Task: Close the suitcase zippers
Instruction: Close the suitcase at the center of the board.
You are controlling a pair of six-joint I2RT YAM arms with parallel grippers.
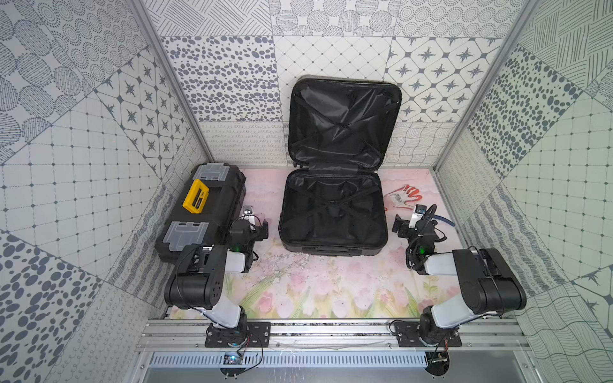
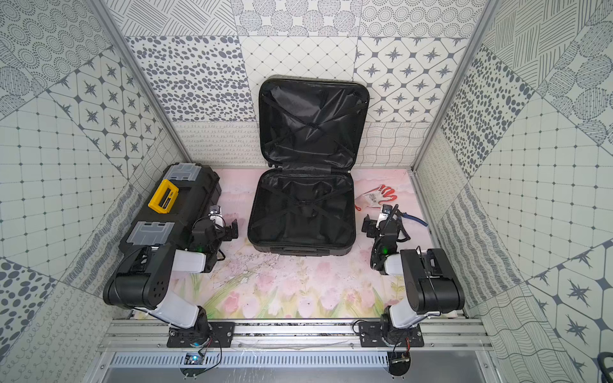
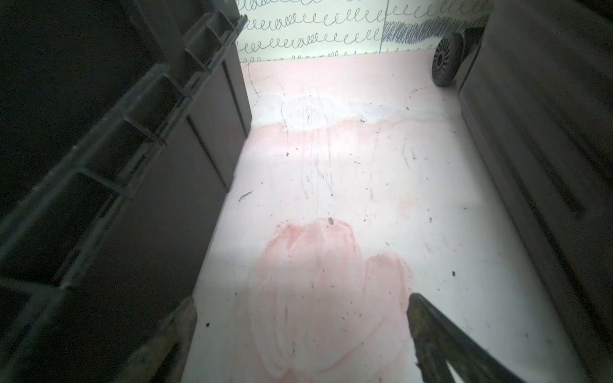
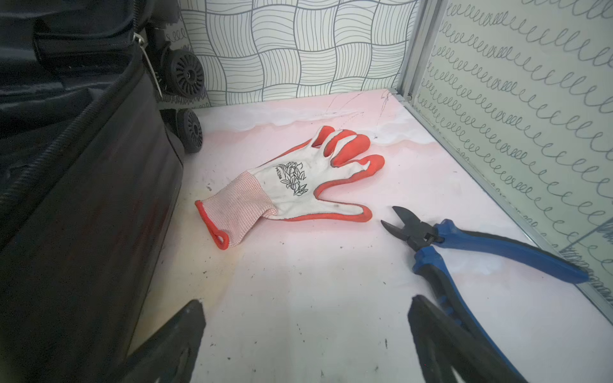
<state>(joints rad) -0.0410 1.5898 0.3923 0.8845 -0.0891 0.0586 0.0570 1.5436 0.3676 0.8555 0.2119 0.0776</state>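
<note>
Case (image 1: 333,212) sits centre-back on the surface (image 1: 331,282), wide open. Base half lies flat, and the lid (image 1: 343,122) stands up against the back wall. Lining and crossed straps show in both top views. Nothing is zipped, so my read is step zero: the lid has to come down before any zipper work.

Left tool (image 1: 257,219) is low between the toolbox (image 1: 205,212) and the case's left side, jaws spread and empty. Its wrist view shows bare surface between the fingers and a case wheel (image 3: 444,63) well ahead. Right tool (image 4: 306,308) is just off the case's right side, likewise spread and empty. It faces a glove (image 4: 298,185) and blue cutters (image 4: 464,242), both lying apart from the case.

Zipper track (image 4: 83,126) runs along the base rim in the right wrist view. One metal pull (image 4: 151,71) dangles at the back right corner, by the wheels. Can't find a second pull in any view.

Next move, my call:
- One arm gets behind the lid's top edge, tips it forward and eases it down until the rims meet all round, with no lining pinched in the seam.
- Then pinch the pull and drag it along the track, with the other tool probably pressing the lid to keep the halves aligned.
- The pull is small and hangs loose, so expect a fiddly grasp.
- Glove and cutters lie near the right arm's path; avoid sweeping them.
</note>
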